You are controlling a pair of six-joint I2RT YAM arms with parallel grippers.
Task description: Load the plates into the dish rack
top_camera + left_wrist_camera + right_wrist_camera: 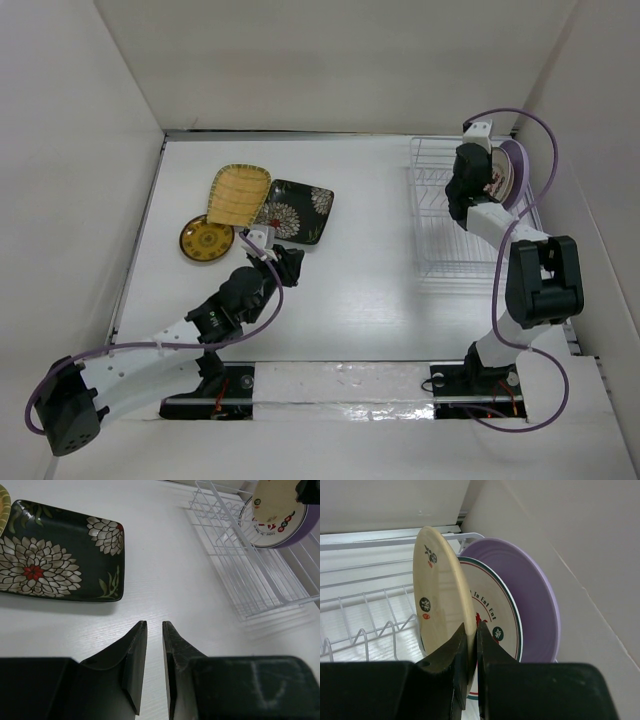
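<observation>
My right gripper (472,627) is shut on the rim of a cream plate (437,600), held upright over the far right end of the white wire dish rack (440,215). Behind it stand a white plate with red and green marks (495,610) and a lavender plate (535,595). I cannot tell whether the cream plate's lower edge rests in a slot. My left gripper (154,625) is empty, its jaws nearly together, well above the table just right of the black flowered plate (55,555). The yellow woven plate (238,193) and brown-gold round plate (207,239) lie at the far left.
White walls enclose the table on the left, back and right; the rack stands close to the right wall (590,150). The near slots of the rack (240,580) hold nothing. A purple cable (545,130) loops over the right arm.
</observation>
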